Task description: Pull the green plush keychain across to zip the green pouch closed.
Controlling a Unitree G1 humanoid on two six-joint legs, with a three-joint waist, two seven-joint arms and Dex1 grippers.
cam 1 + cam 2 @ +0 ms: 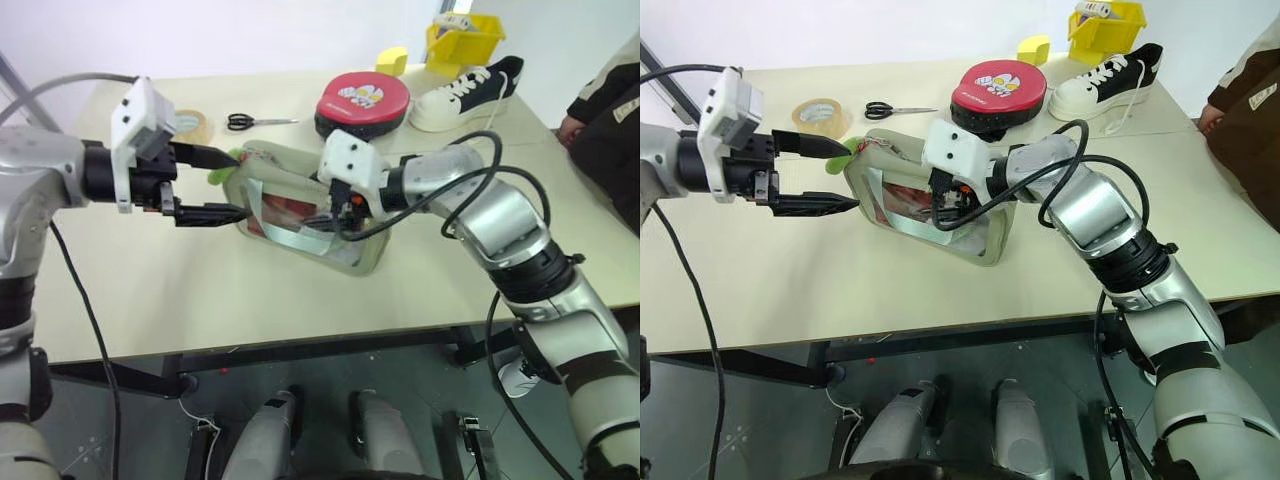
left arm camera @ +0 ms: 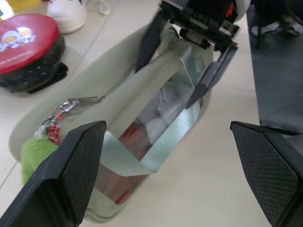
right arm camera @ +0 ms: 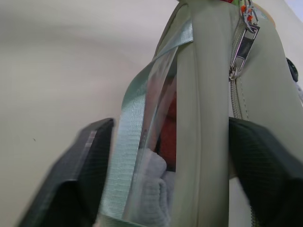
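Green plush keychain (image 2: 35, 153) is hanging at the end of the green pouch (image 1: 355, 255) nearest the left gripper (image 1: 215, 185), whose fingers are standing wide apart around nothing. The pouch is standing mid-table, away from every edge. The right gripper (image 2: 182, 71) is straddling its far end, fingers on either side, closing but not visibly clamped.

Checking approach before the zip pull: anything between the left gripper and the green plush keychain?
Nothing visible. The left gripper stands open beside the green plush keychain, at the green pouch's near end. The right gripper straddles the pouch's far end, off that path.
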